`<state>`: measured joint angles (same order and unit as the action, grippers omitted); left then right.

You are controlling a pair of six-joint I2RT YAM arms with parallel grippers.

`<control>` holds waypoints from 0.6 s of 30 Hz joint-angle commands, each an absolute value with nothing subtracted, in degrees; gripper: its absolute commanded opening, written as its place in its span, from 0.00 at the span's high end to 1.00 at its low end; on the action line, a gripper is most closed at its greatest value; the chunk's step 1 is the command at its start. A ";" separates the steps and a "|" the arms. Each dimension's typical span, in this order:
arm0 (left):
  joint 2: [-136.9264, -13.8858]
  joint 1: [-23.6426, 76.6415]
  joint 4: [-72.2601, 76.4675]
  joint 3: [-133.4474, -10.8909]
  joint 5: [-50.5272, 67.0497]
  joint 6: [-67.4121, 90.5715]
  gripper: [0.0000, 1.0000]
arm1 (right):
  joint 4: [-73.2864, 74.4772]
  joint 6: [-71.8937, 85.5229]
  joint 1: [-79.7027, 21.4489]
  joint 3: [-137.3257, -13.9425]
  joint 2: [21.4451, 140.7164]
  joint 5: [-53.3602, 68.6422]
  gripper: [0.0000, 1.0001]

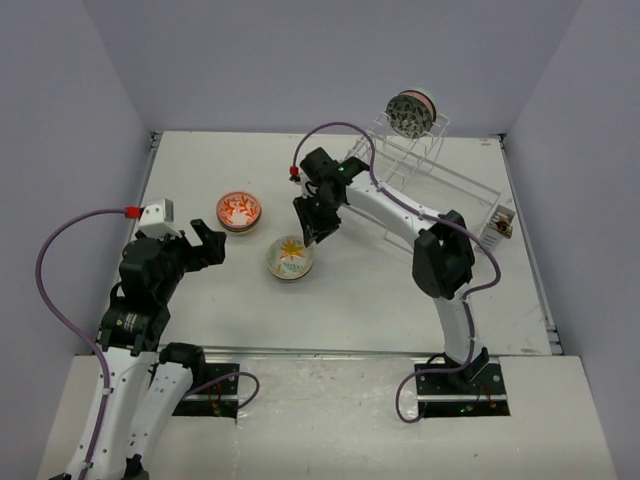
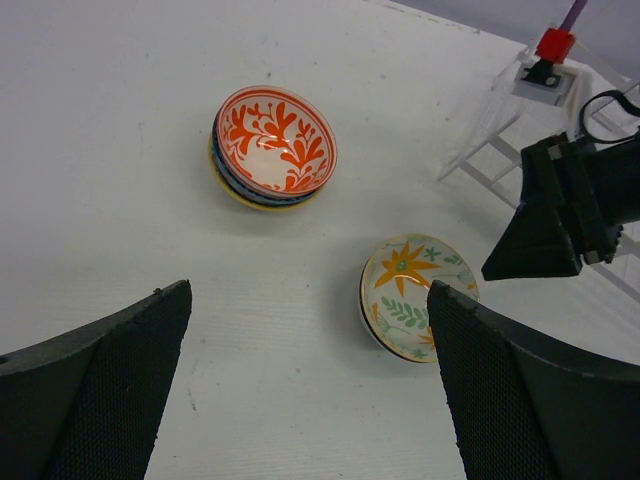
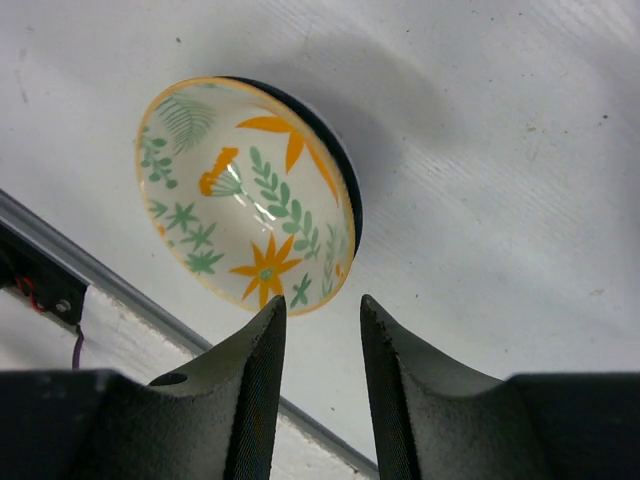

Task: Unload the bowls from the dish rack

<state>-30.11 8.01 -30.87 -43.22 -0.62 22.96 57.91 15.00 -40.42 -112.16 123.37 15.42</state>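
The left pincer hangs wide and empty over the counter. Next comes a stack of seemingly three, with the red-orange floral bowl on top. One cream bowl sits to its right. The right pincer, narrow and empty, is just beside that rim. At least two racked bowls stand in the dish rack, far right. Unloading looks over halfway done.

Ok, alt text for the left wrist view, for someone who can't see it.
A red-orange floral bowl tops a stack on a white table; nearer, a cream bowl with a yellow flower. The left gripper's open fingers frame the bottom; the right gripper hangs at right.
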 commanded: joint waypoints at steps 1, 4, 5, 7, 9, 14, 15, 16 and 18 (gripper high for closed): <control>-29.71 8.44 -28.39 -42.98 -0.26 22.41 0.00 | 59.76 14.77 -41.04 -115.92 114.00 13.54 0.63; -29.36 8.44 -28.65 -42.98 -1.05 22.68 0.00 | 62.66 13.54 -41.39 -120.05 110.50 12.66 0.63; -29.27 8.44 -28.65 -43.07 -1.23 22.76 0.00 | 62.93 13.10 -41.57 -121.02 109.52 12.40 0.63; -28.92 8.44 -28.74 -42.98 -1.49 22.85 0.00 | 62.76 11.17 -41.48 -122.87 106.27 11.26 0.63; -28.92 8.44 -28.65 -42.98 -1.58 22.85 0.00 | 62.84 8.37 -41.48 -124.96 104.42 6.45 0.61; -29.71 8.44 -28.65 -43.07 -1.23 22.85 0.00 | 61.09 0.54 -41.40 -130.25 103.36 -19.46 0.38; -29.88 8.44 -28.57 -43.07 -1.32 22.85 0.00 | 59.95 -3.82 -41.22 -130.08 103.45 -24.56 0.35; -29.88 8.44 -28.65 -43.07 -1.32 22.76 0.00 | 58.81 -5.87 -40.79 -129.64 103.71 -29.05 0.31; -29.97 8.44 -28.65 -42.98 -1.32 22.76 0.00 | 53.63 -13.14 -39.39 -127.89 104.50 -39.78 0.20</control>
<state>-29.67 8.01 -30.87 -43.22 -0.89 22.98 58.61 -0.54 -41.06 -129.27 102.30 -18.26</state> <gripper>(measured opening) 0.997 0.770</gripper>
